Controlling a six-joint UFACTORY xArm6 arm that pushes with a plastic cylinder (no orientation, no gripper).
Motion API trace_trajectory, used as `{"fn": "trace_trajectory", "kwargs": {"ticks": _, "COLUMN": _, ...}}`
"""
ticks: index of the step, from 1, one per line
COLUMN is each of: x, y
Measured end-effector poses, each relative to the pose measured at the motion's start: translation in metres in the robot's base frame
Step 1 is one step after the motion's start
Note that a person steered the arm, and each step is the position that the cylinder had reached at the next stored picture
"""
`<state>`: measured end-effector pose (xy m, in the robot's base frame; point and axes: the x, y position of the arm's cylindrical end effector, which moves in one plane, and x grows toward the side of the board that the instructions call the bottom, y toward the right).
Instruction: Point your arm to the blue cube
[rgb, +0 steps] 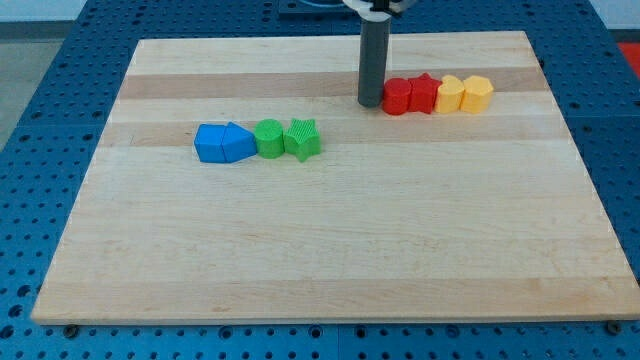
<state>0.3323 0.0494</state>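
Observation:
The blue cube (210, 143) sits at the left of a row on the wooden board, touching a second blue block (238, 143) with a sloped top on its right. A green cylinder (268, 138) and a green star (303, 139) continue that row to the right. My tip (370, 102) rests on the board near the view's top, well to the upper right of the blue cube, just left of a red cylinder (398, 96).
A red star (424, 93), a yellow block (450, 94) and another yellow block (478, 93) line up to the right of the red cylinder. The wooden board (330, 250) lies on a blue perforated table (40, 90).

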Motion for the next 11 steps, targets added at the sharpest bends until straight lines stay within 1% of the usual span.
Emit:
{"fn": "trace_trajectory", "kwargs": {"ticks": 2, "x": 0.0, "y": -0.011}}
{"fn": "trace_trajectory", "kwargs": {"ticks": 3, "x": 0.0, "y": -0.051}}
{"fn": "trace_trajectory", "kwargs": {"ticks": 6, "x": 0.0, "y": -0.213}}
{"fn": "trace_trajectory", "kwargs": {"ticks": 7, "x": 0.004, "y": -0.256}}
{"fn": "trace_trajectory", "kwargs": {"ticks": 8, "x": 0.019, "y": -0.282}}
{"fn": "trace_trajectory", "kwargs": {"ticks": 10, "x": 0.068, "y": -0.292}}
{"fn": "trace_trajectory", "kwargs": {"ticks": 11, "x": 0.081, "y": -0.285}}
